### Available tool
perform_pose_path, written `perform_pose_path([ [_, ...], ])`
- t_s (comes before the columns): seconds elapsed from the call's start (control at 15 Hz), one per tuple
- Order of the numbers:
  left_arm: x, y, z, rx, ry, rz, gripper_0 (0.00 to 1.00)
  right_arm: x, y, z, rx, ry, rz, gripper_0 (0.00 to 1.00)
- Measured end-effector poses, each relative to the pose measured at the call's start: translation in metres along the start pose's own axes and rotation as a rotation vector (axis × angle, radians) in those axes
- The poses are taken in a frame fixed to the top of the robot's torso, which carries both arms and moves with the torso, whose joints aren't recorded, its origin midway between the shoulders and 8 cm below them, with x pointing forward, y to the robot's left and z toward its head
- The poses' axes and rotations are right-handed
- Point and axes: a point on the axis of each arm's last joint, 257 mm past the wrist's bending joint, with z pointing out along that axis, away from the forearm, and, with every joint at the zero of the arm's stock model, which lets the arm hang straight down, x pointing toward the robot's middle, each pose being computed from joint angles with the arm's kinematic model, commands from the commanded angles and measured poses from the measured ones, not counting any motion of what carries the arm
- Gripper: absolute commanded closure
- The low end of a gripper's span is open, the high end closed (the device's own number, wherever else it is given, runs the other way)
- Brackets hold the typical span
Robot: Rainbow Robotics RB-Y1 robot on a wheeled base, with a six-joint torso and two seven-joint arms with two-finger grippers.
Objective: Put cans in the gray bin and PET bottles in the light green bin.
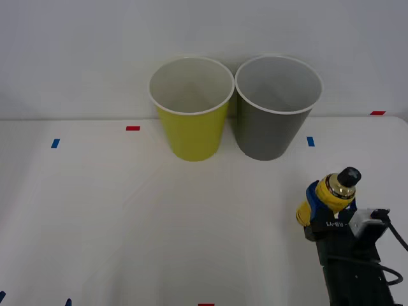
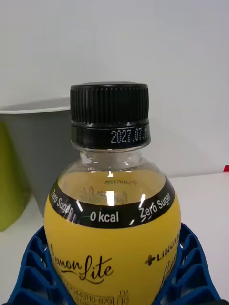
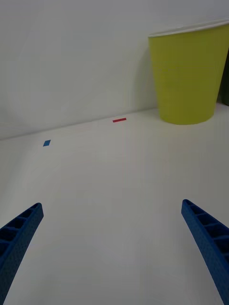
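Near the table's right edge, right end effector (image 1: 326,205) clenched around upright PET bottle (image 1: 333,191).

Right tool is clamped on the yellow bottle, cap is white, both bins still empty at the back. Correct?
Not quite: the cap is black, not white, as the right wrist view shows. The rest holds: the right tool is shut on the yellow bottle, and the light green bin and gray bin stand empty at the back of the table.

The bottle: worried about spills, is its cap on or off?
On. The black cap sits screwed on the bottle, held in the right tool.
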Motion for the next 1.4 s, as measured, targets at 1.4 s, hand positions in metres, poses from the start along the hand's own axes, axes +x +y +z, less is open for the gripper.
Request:
perform_pose_path([
  [1.4,0.000,0.000,0.000,0.000,0.000,0.000,0.00,-0.138,0.045,0.064,0.004,0.209,0.068,1.00],
])
